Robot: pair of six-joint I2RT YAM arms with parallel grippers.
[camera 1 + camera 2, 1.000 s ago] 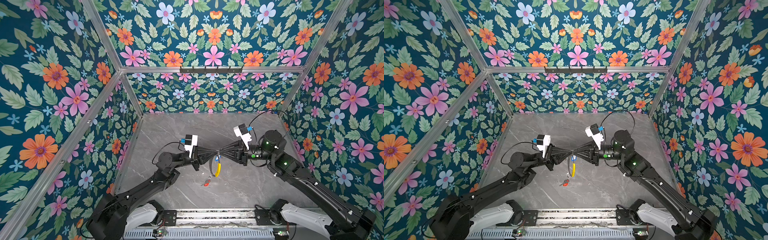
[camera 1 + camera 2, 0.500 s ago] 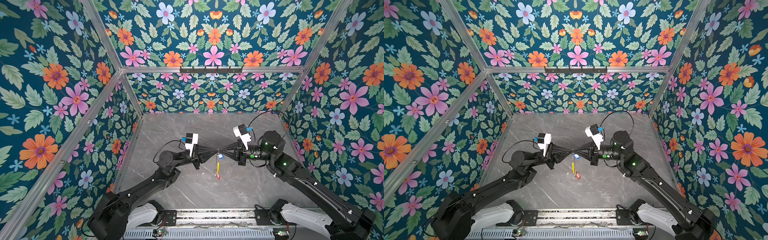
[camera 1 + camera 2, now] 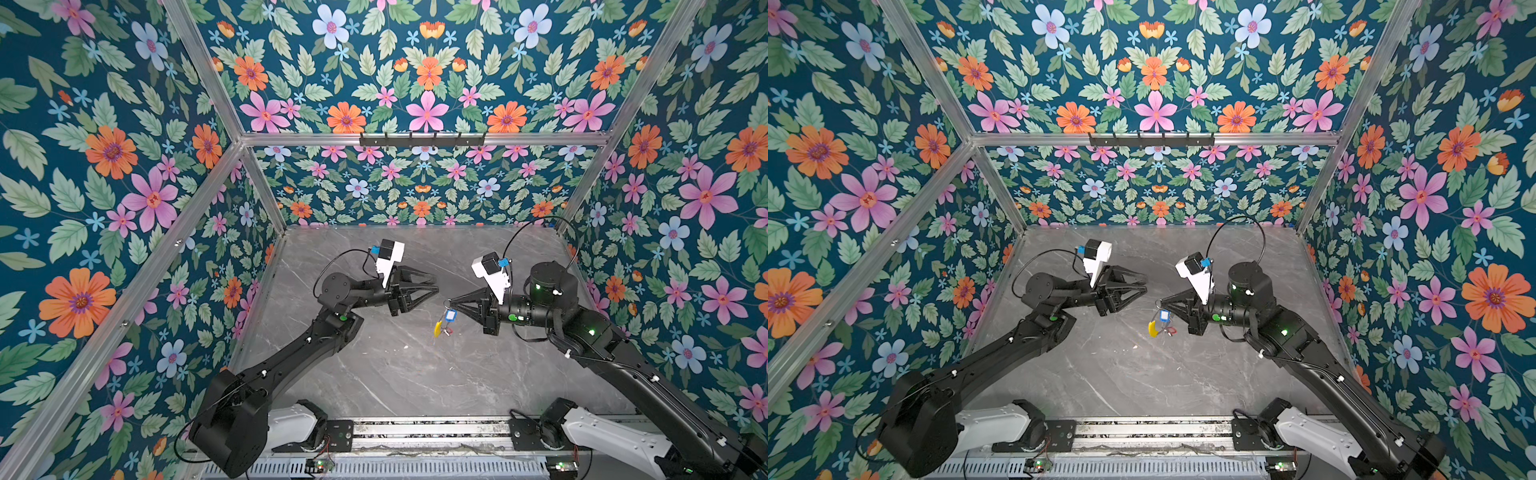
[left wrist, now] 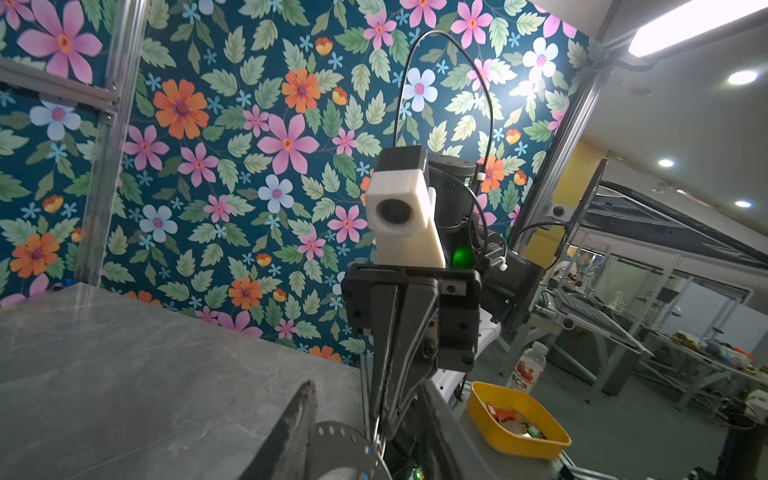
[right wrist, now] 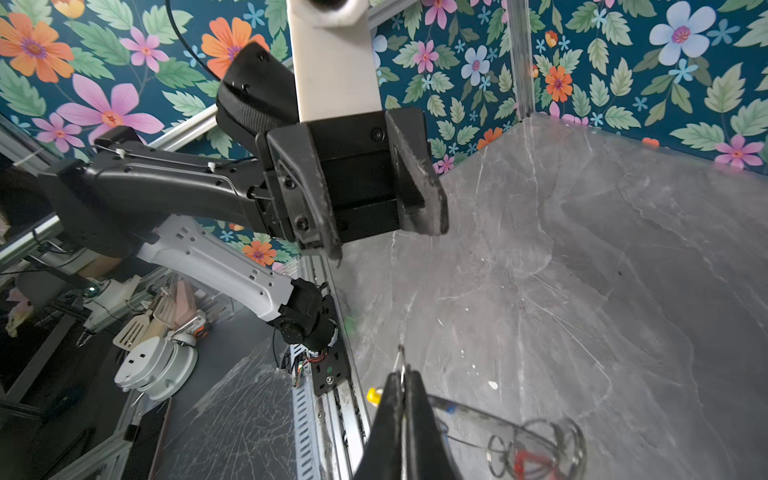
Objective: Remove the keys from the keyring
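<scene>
Your right end effector [image 3: 451, 300] has its fingers pressed together on the thin wire of the keyring [image 3: 439, 327], just right of centre in both top views. The hoop hangs below the tips over the grey table [image 3: 395, 374]. Its yellow sleeve [image 3: 1153, 328] is lowest, and the keys [image 3: 1168, 330], with their blue tag [image 3: 449, 315] and red tag [image 3: 448, 331], are bunched beside it. Your left end effector [image 3: 436, 285] is spread and empty, its tips just left of the hoop and clear of it. In the right wrist view the wire runs out from between the closed fingers [image 5: 417, 419].
</scene>
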